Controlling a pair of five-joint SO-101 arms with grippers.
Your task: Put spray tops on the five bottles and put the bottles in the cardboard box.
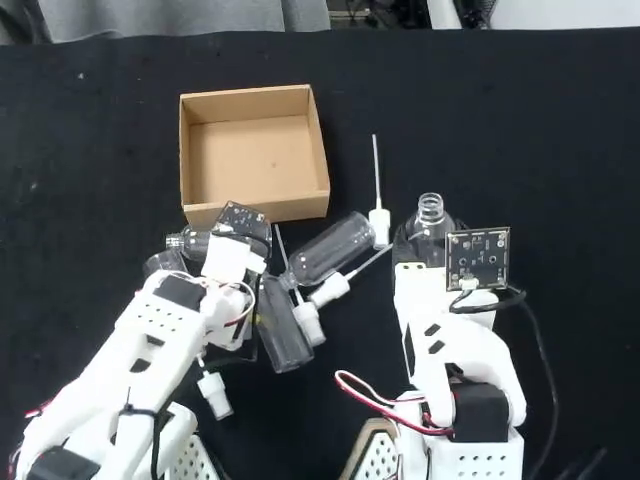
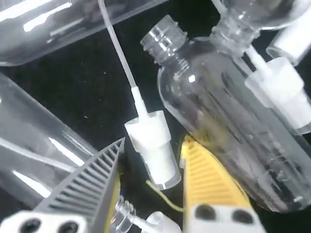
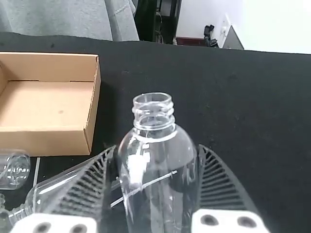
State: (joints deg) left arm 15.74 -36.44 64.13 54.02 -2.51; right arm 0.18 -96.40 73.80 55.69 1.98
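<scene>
1. Right end effector (image 3: pixel 155 158): closed on an open-necked bottle (image 3: pixel 153 121), with one finger on each flank of the body. The bottle is upright, its neck stands above the fingers, and no top is fitted. The cardboard box (image 1: pixel 245 93) sits ahead of this end effector and off to one side, with no bottle in it yet.
2. Left end effector (image 2: pixel 153 143): narrow gap, down at the tabletop (image 1: pixel 520 120) among the lying bottles. A white spray top (image 2: pixel 148 136) lies between the fingers, and its dip tube (image 2: pixel 119 58) runs straight ahead, away from the end effector.
3. The yellow finger (image 2: pixel 209 179) looks to be against the top's side. The grey finger (image 2: pixel 97 179) has its tip just beside the top. I do not count this as clamped.
4. A lying bottle (image 2: pixel 218 126) with an open neck rests just outside the yellow finger.
5. Judgement: the step in hand is grasping this spray top, and the task is at an early stage.
6. To do it well:
   - Close on the white collar, not on the thin tube.
   - Keep the yellow finger from shoving the neighbouring bottle as the gap closes.
   - Lift straight up so the tube clears the bottles around it.
   - Lower the top tube-first into the neck that the right end effector holds.
</scene>
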